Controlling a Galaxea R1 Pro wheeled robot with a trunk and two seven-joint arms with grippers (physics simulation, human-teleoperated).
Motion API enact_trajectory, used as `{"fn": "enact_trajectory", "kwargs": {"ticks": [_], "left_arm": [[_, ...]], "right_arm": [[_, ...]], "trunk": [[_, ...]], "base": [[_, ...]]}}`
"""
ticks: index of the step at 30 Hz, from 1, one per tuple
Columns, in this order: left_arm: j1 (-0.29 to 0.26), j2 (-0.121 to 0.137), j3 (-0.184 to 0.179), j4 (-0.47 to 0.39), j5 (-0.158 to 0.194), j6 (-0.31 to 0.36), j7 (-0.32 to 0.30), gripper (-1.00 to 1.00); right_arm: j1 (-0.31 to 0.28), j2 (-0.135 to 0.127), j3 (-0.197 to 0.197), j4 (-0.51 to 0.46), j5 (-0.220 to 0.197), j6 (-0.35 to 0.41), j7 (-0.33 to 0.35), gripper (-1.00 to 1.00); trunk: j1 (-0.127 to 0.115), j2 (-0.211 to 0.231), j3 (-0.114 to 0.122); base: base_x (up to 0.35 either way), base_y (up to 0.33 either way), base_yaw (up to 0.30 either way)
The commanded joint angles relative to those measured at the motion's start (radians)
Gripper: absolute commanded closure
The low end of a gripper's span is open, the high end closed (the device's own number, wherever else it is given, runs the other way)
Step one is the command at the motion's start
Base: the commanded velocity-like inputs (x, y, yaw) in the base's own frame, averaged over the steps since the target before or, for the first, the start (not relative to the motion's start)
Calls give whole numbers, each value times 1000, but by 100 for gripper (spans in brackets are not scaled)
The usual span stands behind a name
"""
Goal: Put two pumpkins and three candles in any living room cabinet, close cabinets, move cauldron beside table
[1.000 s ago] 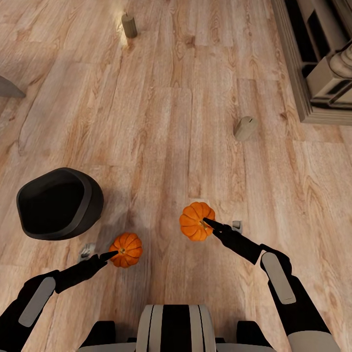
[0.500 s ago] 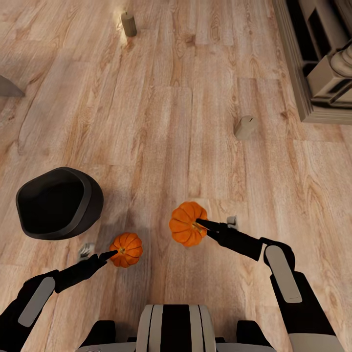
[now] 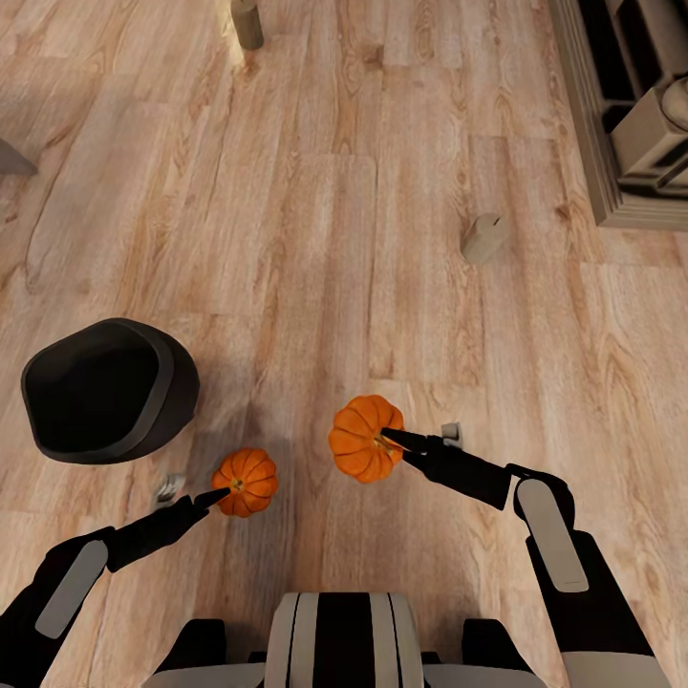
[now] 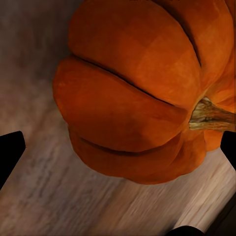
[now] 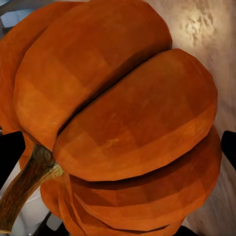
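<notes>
While both arms reach over the wood floor [image 3: 315, 268] in the head view, the left gripper [image 3: 222, 494] meets the smaller pumpkin [image 3: 247, 482] at its stem, and the right gripper [image 3: 392, 440] meets the larger pumpkin [image 3: 363, 440]; whether either is clamped cannot be told. The cauldron [image 3: 105, 390] sits left; one candle [image 3: 484, 238] lies ahead, another candle [image 3: 247, 21] farther off.

Left wrist view: pumpkin [image 4: 142, 93] close between dark fingertips [image 4: 9, 152].

Right wrist view: pumpkin [image 5: 123, 118] likewise.
</notes>
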Motion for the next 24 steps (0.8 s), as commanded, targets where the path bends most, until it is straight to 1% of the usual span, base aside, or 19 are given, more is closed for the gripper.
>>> {"fn": "enact_trajectory", "kwargs": {"ticks": [1,2,7,14,16,17,18,19,21,24], "left_arm": [[0,0,1,0,3,7,-1,-100],[0,0,1,-1,3,6,-1,-100],[0,0,1,-2,-6,7,-3,-100],[0,0,1,-4,-12,6,-3,-100],[0,0,0,-5,-12,6,-5,-100],[0,0,0,-6,-14,6,-12,-100],[0,0,0,-6,-18,6,-22,-100],[0,0,0,-6,-32,6,-39,-100],[0,-1,1,-5,-59,5,-54,-100],[0,-2,1,-4,-76,4,-62,-100]], "right_arm": [[0,0,-1,0,7,4,10,100],[0,0,-1,0,7,4,9,100],[0,1,-1,0,7,4,4,100],[0,1,-1,0,11,4,-1,100],[0,1,-1,0,13,4,-3,100],[0,1,-1,0,13,4,-3,100],[0,1,0,0,14,4,-3,100],[0,1,0,0,15,4,-3,100],[0,1,0,0,16,4,-3,100],[0,1,-1,0,16,4,-3,100]], "trunk": [[0,0,0],[0,0,0],[2,-1,-20],[2,-1,-20],[3,-2,-27],[3,-2,-27],[3,-2,-27],[3,-2,-27],[3,-2,-27],[3,-2,-27]], "base": [[0,0,0],[0,0,0],[0,0,0],[0,0,0],[0,0,0],[0,0,0],[0,0,0],[0,0,0],[0,0,0],[0,0,0]]}}
